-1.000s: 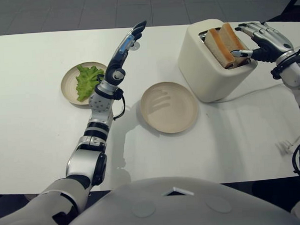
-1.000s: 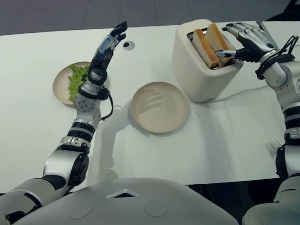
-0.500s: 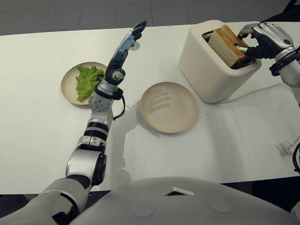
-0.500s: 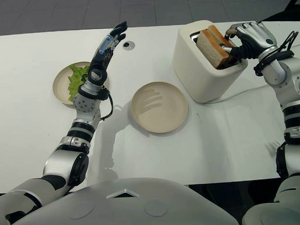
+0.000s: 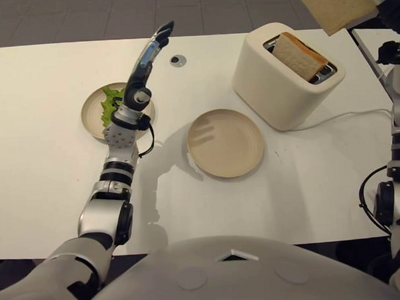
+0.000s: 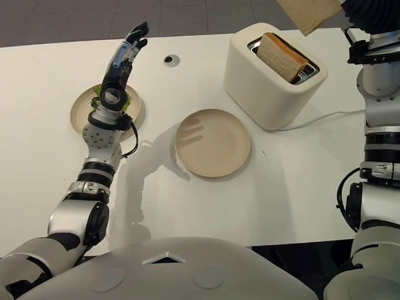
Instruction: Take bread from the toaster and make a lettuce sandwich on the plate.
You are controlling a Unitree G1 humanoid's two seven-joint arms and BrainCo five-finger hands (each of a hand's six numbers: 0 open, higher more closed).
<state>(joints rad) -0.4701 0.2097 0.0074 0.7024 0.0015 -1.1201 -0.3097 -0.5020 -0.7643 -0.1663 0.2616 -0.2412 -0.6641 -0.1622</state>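
Note:
A cream toaster [image 5: 277,93] stands at the back right of the white table, with one bread slice [image 5: 299,55] sticking out of its slot. High above it my right hand [image 6: 365,2] is shut on a second bread slice [image 5: 333,4], held in the air at the top right. An empty beige plate [image 5: 226,163] lies in the middle of the table. To the left, a smaller plate [image 5: 92,118] carries green lettuce [image 5: 109,101]. My left hand [image 5: 152,48] is raised over that plate, open, fingers stretched out and holding nothing.
A white cable [image 5: 348,115] runs from the toaster along the table toward the right edge. A small round hole [image 5: 177,59] sits in the tabletop behind the plates. The table ends just right of the toaster.
My right hand closed on one slice and lifted it out of the toaster, up to the top right. The left arm shifted a little to the left.

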